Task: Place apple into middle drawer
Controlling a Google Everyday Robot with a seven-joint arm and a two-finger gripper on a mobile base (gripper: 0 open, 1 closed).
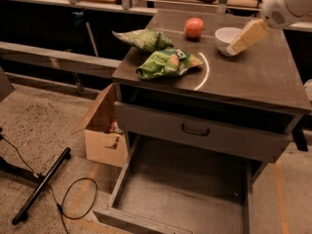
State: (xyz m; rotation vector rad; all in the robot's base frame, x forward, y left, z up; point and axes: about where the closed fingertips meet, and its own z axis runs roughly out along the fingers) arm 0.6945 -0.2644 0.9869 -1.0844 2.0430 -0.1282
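Camera view: gripper (235, 48), grip unreadable, hangs at the white bowl (223, 35); apple (194, 27) on tabletop (253, 79); middle drawer (185, 196) open.

No legible txt, brand or no. anywhere: the green snack bags (168, 62) on the tabletop (253, 82) carry print (can't be made out). The pincer (237, 46) hangs over the tabletop's far right, beside the white bowl (224, 33).

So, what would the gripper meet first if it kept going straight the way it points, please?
Probably the white bowl: the gripper, above the cabinet top, points down-left, its tip overlapping the bowl's rim. Depth is unclear, so it might reach the cabinet top instead.
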